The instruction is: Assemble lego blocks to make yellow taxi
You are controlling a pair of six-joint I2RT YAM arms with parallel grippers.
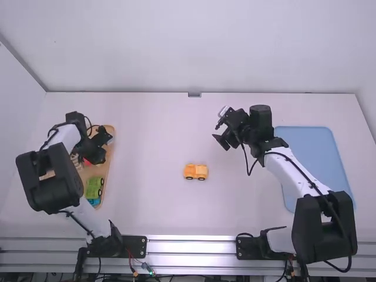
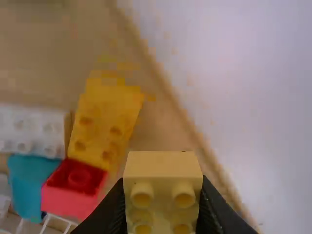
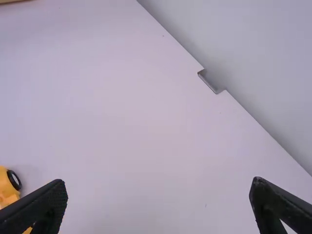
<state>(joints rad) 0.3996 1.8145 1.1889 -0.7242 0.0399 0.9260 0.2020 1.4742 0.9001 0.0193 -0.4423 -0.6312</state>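
My left gripper (image 1: 100,154) is over the wooden tray at the far left. In the left wrist view the left gripper (image 2: 163,214) is shut on a pale yellow block (image 2: 163,165), its studs showing between the fingers. Beside it in the tray lies an orange-yellow block (image 2: 100,124). An orange-yellow wheeled car base (image 1: 195,171) stands near the middle of the table; part of this car base (image 3: 8,185) shows at the left edge of the right wrist view. My right gripper (image 1: 220,136) hangs above the table behind and right of the car; in its wrist view the right gripper (image 3: 158,202) is open with nothing between its fingers.
The wooden tray (image 1: 110,170) also holds a green toy vehicle (image 1: 94,187), a red block (image 2: 75,187), a white block (image 2: 31,131) and a teal block (image 2: 31,180). A blue tray (image 1: 311,153) lies at the right, partly under the right arm.
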